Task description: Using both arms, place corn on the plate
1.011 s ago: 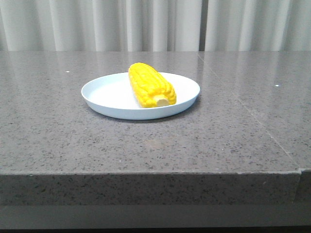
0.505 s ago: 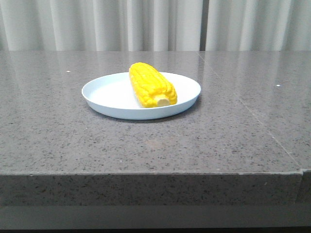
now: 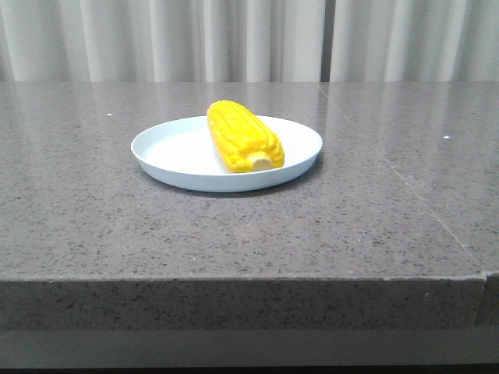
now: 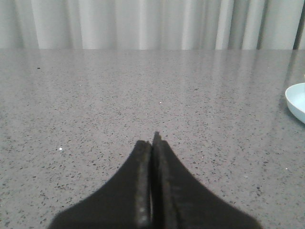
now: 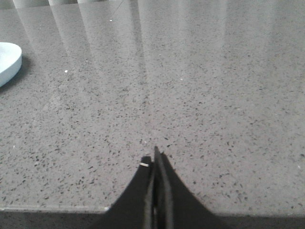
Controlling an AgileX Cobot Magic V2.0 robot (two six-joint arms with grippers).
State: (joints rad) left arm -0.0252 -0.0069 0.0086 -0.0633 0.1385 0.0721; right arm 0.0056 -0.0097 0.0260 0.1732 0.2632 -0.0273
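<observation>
In the front view, the corn (image 3: 243,142) lies on the plate (image 3: 168,148), which sits on the grey speckled stone table (image 3: 234,226). The cob is bright, glossy yellow with neat rows of kernels, and its pale cream stub end faces the camera, near the plate's front rim. It runs from that rim back toward the plate's far side, angled slightly, right of the plate's middle. The plate is round, shallow, very pale blue-white, with a low raised rim, and clearly wider than the cob is long. Pale curtains (image 3: 249,39) hang behind the table. Neither arm shows here.

In the left wrist view, the left claw (image 4: 152,140) is clenched, its two dark fingers pressed together with nothing between them, over bare table. A sliver of the plate's rim (image 4: 296,101) shows at the edge, well apart from the claw.

In the right wrist view, the right claw (image 5: 155,160) is likewise clenched and empty, close to the table's front edge. The plate's rim (image 5: 9,62) appears at the far side, well apart.
</observation>
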